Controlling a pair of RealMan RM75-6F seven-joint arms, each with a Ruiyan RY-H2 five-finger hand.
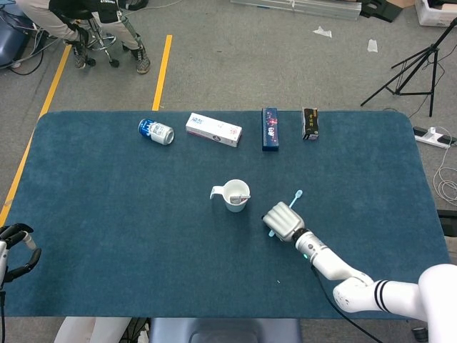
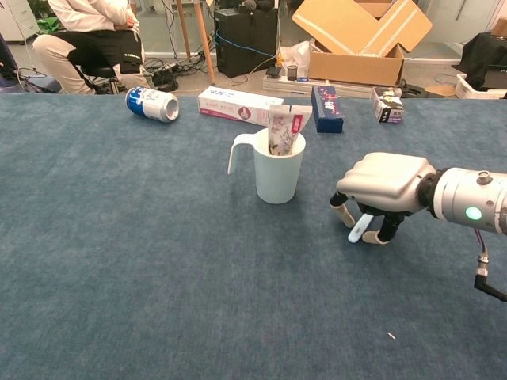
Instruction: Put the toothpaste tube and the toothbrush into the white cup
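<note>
Both views are bright and evenly lit from overhead, with soft, faint shadows; the plainest is a small dark patch under the right hand point(image 2: 386, 184) on the table point(image 2: 142, 261). Focus is sharp across both pictures, with no motion blur. The cup point(image 2: 278, 174) shows a mild sheen but no harsh glare, and the chest view bends slightly toward its edges.

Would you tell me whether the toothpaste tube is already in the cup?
Yes: the toothpaste tube stands in the white cup, its top above the rim.
</note>
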